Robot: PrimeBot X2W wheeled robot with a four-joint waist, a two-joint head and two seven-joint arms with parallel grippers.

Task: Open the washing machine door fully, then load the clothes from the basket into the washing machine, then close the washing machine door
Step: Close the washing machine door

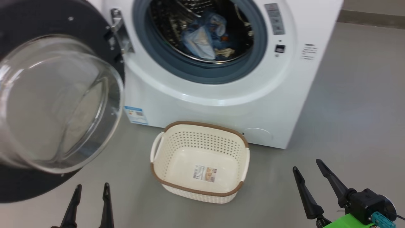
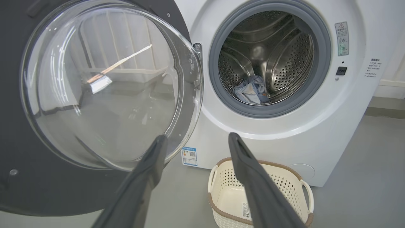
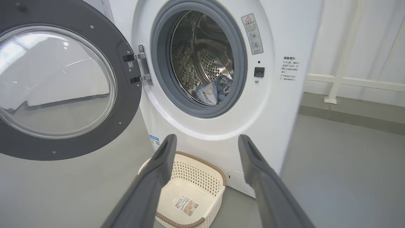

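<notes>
The white washing machine stands ahead with its door swung wide open to the left, black rim and glass bowl facing me. Light-blue clothes lie inside the steel drum, also seen as clothes and clothes. The cream basket sits on the floor in front of the machine, with only a label sticker inside. My left gripper is open at the lower left, below the door. My right gripper is open at the lower right, to the right of the basket. Both hold nothing.
Grey floor stretches to the right of the machine. A white wall with a railing stands behind to the right. The open door takes up the space on the left.
</notes>
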